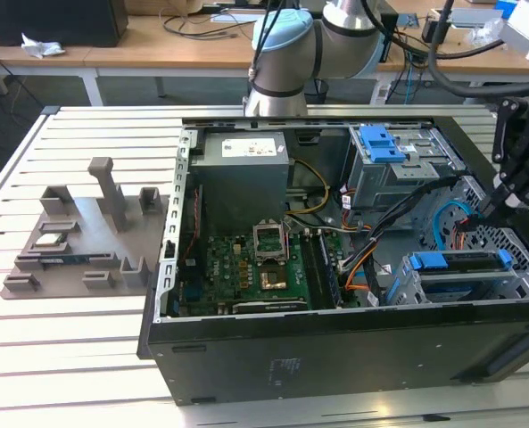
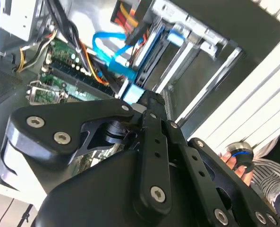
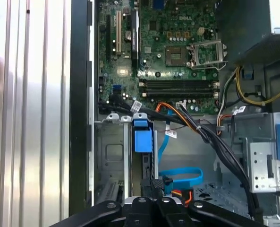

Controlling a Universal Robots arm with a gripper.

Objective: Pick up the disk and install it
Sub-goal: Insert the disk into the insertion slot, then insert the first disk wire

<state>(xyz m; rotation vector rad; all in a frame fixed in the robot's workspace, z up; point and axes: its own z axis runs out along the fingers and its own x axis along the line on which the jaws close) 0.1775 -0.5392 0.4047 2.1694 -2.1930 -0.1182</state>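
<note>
The disk (image 1: pixel 460 262) stands on edge in the grey drive cage at the case's front corner, on the exterior view's right, with its blue carrier bracket along the top. In the first wrist view I see the disk (image 3: pixel 143 135) edge-on by its blue tab. My black gripper (image 1: pixel 489 207) hangs just above the disk's rear end, among the orange and blue cables. The gripper (image 2: pixel 142 100) has its fingers drawn together in the second wrist view, right by the blue bracket (image 2: pixel 135 92). Nothing shows between the tips of the gripper (image 3: pixel 151 189).
The open computer case (image 1: pixel 335 343) lies on a slatted table. A second drive cage with a blue latch plate (image 1: pixel 380 143) stands behind. Cables (image 1: pixel 384 234) cross between the motherboard (image 1: pixel 246 267) and the cages. A grey parts fixture (image 1: pixel 77 236) sits left. A person's hand (image 2: pixel 239 158) is nearby.
</note>
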